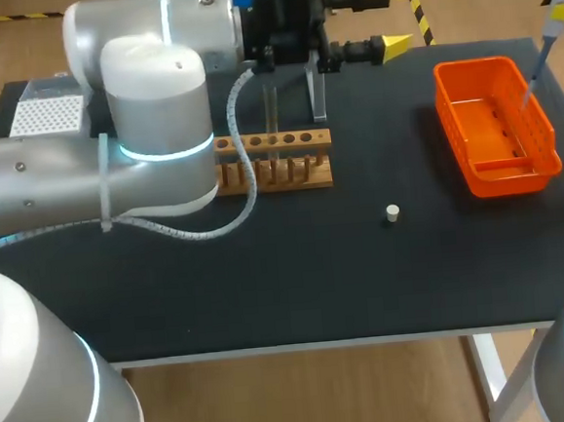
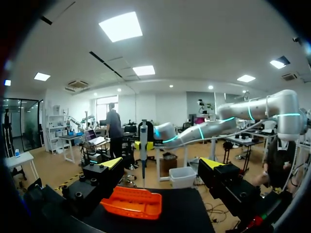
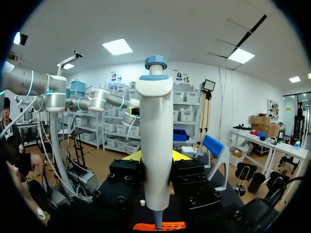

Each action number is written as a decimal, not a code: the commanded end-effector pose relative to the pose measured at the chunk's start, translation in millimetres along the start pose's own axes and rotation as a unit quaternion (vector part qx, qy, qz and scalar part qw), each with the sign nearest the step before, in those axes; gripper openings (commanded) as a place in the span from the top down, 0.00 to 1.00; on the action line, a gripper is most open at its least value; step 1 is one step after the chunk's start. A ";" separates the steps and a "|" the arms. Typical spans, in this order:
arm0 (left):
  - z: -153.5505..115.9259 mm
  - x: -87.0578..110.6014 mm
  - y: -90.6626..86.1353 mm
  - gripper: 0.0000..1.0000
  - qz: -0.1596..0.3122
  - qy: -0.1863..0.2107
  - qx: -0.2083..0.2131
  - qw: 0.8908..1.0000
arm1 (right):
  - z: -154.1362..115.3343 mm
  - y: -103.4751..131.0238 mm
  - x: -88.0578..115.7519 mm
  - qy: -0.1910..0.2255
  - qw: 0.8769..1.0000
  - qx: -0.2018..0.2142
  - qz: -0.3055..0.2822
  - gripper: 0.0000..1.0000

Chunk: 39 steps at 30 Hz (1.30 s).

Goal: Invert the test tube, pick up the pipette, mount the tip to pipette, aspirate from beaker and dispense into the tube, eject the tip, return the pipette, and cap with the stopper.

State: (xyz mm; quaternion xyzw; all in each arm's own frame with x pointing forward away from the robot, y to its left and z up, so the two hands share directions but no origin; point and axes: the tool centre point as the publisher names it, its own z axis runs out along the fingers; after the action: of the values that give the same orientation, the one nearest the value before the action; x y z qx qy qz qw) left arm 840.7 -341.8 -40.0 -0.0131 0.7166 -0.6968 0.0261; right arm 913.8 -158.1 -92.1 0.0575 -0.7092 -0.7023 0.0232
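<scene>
A white pipette with a blue cap stands upright in my right gripper, which is shut on its body. In the head view the pipette hangs at the far right, its thin tip over the orange basket. My left gripper is open at the back of the table, pointing right, with nothing between its fingers. From the left wrist the pipette shows above the orange basket, ahead of my open left gripper. A small white stopper lies on the black table. A clear tube stands in the wooden rack.
A white tip box sits at the back left, partly behind my left arm. The orange basket lies under the pipette's end in the right wrist view, with the stopper beside it.
</scene>
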 end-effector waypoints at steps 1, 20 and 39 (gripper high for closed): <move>17.4 -2.6 -3.5 0.00 0.000 0.000 0.002 1.000 | 2.7 1.3 5.7 -0.015 1.000 -0.003 0.004 1.00; 42.6 -6.4 -12.4 1.00 0.011 0.041 0.010 0.999 | 2.2 1.1 5.6 -0.019 1.000 -0.004 0.009 1.00; 64.6 -13.9 -20.9 1.00 0.025 0.054 0.011 0.998 | 2.2 1.1 5.6 -0.019 1.000 -0.004 0.009 1.00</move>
State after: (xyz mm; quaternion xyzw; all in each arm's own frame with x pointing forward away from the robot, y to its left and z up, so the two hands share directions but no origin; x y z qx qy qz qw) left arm 846.5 -388.2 -25.1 0.0362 0.7078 -0.7055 0.0080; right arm 909.2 -156.8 -92.3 0.0387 -0.7057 -0.7072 0.0177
